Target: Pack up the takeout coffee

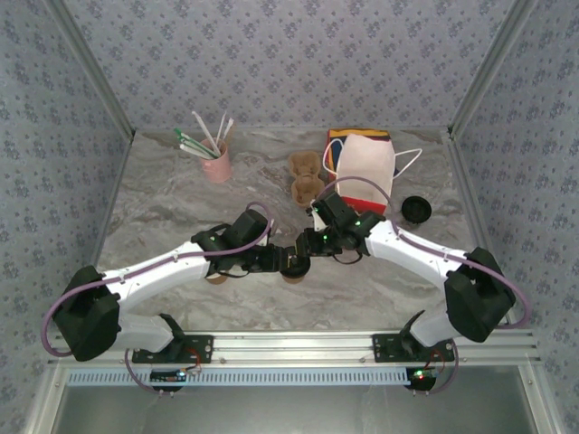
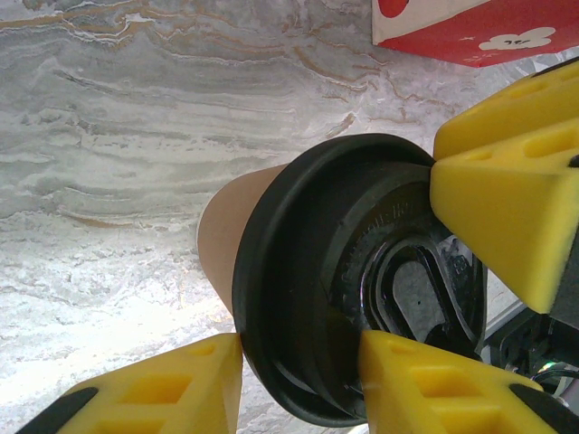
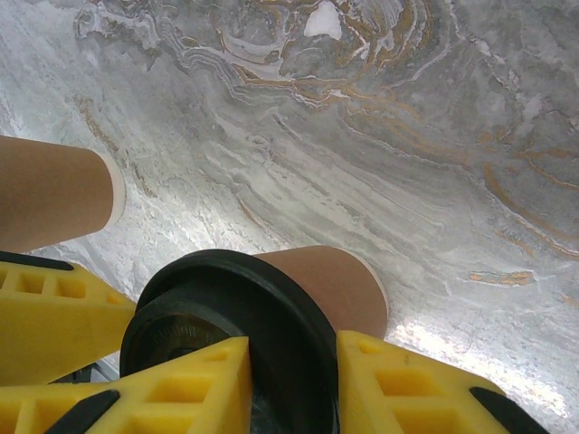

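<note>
The takeout coffee [image 2: 298, 262], a tan paper cup with a black lid, stands on the marble table between the two arms [image 1: 292, 274]. My left gripper [image 2: 298, 348] pinches the lid's rim, one yellow finger outside the rim and the other on the lid's top. From the opposite side my right gripper [image 3: 291, 348] clamps the rim of the same lid [image 3: 217, 298] the same way. The right gripper's fingers [image 2: 507, 208] cross the upper right of the left wrist view. Seen from above, both grippers meet over the cup, left [image 1: 286, 262] and right [image 1: 308, 248].
A second tan cup [image 3: 50, 190] stands close to the left, under the left arm [image 1: 215, 277]. At the back are a brown cup tray [image 1: 306, 176], a red-and-white bag [image 1: 362, 163], a loose black lid [image 1: 416, 210] and a pink cup of straws [image 1: 215, 163].
</note>
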{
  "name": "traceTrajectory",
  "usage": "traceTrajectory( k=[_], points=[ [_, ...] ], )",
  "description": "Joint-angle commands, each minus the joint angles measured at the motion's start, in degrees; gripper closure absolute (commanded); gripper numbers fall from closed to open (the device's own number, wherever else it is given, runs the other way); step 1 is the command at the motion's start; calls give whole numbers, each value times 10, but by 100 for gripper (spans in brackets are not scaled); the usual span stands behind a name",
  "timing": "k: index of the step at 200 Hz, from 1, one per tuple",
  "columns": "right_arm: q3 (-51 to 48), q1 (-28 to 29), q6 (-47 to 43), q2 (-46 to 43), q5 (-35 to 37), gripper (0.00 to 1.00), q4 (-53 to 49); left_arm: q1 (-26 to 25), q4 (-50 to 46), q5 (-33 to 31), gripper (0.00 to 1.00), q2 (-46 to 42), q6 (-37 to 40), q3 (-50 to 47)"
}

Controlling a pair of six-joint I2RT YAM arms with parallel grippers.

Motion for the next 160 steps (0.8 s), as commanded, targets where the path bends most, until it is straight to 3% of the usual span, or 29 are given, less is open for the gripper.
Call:
traceTrajectory(
  k=[1, 61, 141, 160],
  points=[
    [2, 17, -16, 37, 14, 70, -98, 2, -64, -18, 62, 20, 3, -14],
    [77, 37, -29, 10, 32, 58, -140, 2, -70, -25, 62, 14, 1, -7],
    [56, 42, -13, -36, 49, 58, -149, 4, -80, -25, 61, 14, 5, 32],
    [41, 42, -7, -46, 46, 63, -142, 10, -76, -22, 60, 15, 8, 47]
  ],
)
